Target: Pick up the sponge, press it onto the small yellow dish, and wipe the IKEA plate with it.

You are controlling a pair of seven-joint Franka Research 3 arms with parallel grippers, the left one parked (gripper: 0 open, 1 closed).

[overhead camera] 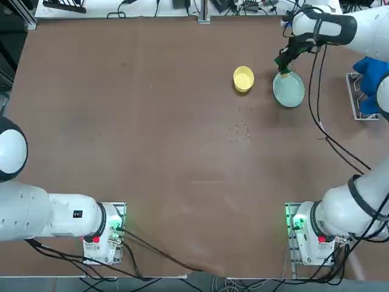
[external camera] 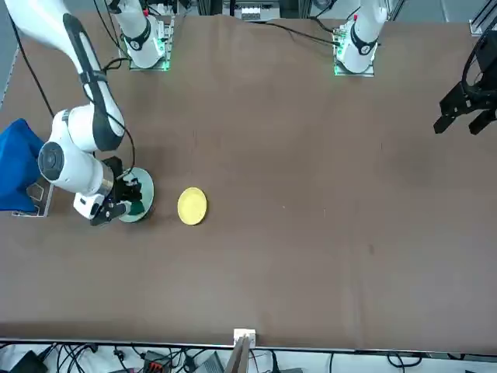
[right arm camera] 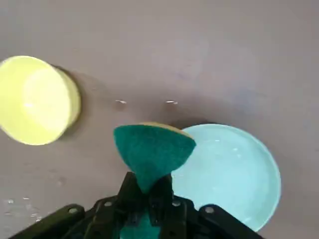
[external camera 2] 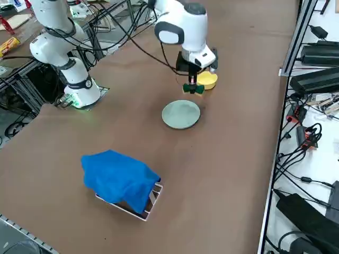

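Right pincer (right arm camera: 145,199) clamped on sponge (right arm camera: 152,152) | above IKEA plate (right arm camera: 234,174) rim | small yellow dish (right arm camera: 35,99) beside, on surface (right arm camera: 199,50)

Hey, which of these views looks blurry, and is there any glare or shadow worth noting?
Wrist view: soft overall, the hand and sponge up close blurred; the dish throws a shadow beside it. Top view: sharp, dull sheen on the table. Side view: crisp, the plate evenly lit.
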